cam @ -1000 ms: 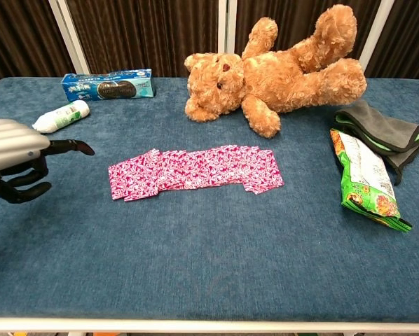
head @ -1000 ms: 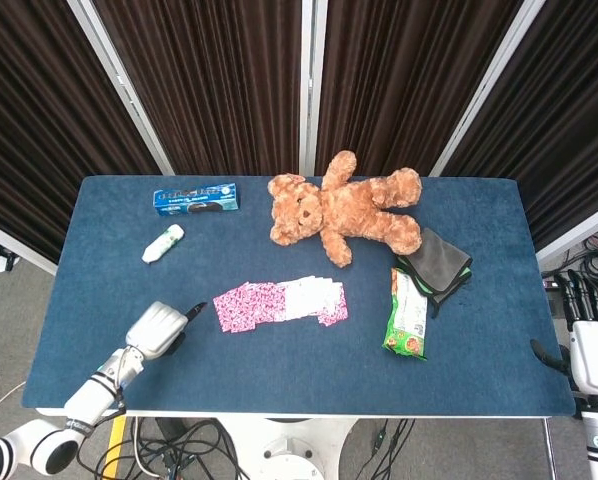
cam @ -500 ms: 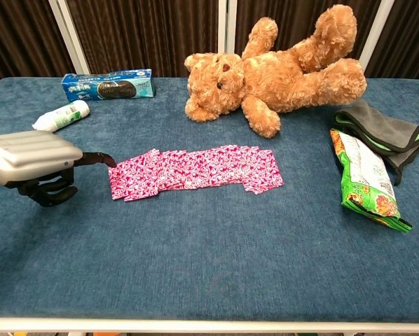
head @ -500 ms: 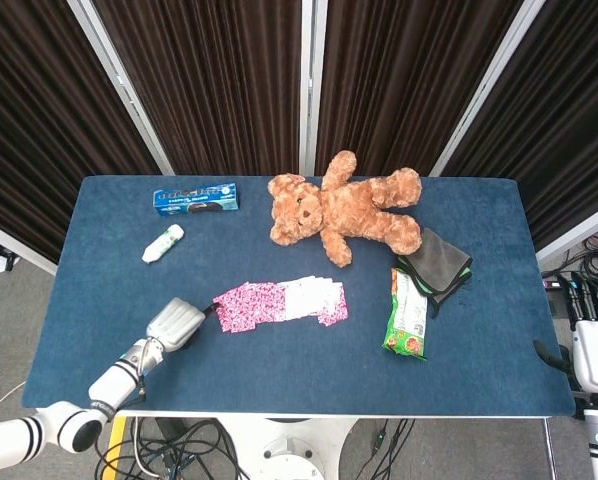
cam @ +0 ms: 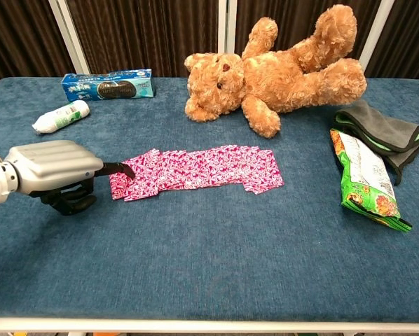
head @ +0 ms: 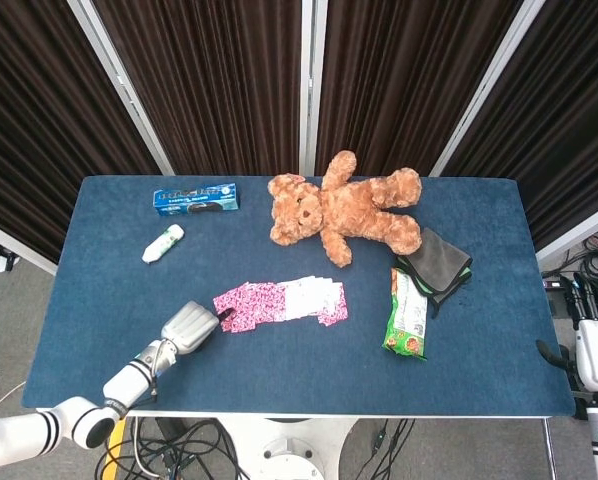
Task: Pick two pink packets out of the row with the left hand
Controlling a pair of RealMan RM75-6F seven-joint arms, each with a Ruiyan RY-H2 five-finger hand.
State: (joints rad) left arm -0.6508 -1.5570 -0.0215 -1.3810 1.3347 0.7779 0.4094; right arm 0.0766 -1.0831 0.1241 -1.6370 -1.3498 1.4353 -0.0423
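Observation:
A row of overlapping pink packets [head: 281,302] [cam: 199,170] lies across the middle of the blue table [head: 279,370]. My left hand [head: 190,327] [cam: 54,166] hovers low at the row's left end. One dark finger reaches out, and its tip touches the leftmost packet [cam: 129,183]. The other fingers curl beneath the palm, and nothing is held. My right hand [head: 596,345] stays off the table's right edge, empty, fingers pointing forward; only the head view shows it.
A brown teddy bear [head: 344,212] [cam: 276,70] lies behind the row. A blue box [head: 196,199] [cam: 108,85] and a white bottle [head: 163,243] [cam: 60,116] sit at the back left. A green snack bag [head: 408,317] [cam: 367,180] and a grey cloth [head: 436,263] [cam: 381,129] lie at the right.
My left hand has moved right from the table's left side, and its outstretched finger now meets the left end of the pink row. The packets have not shifted.

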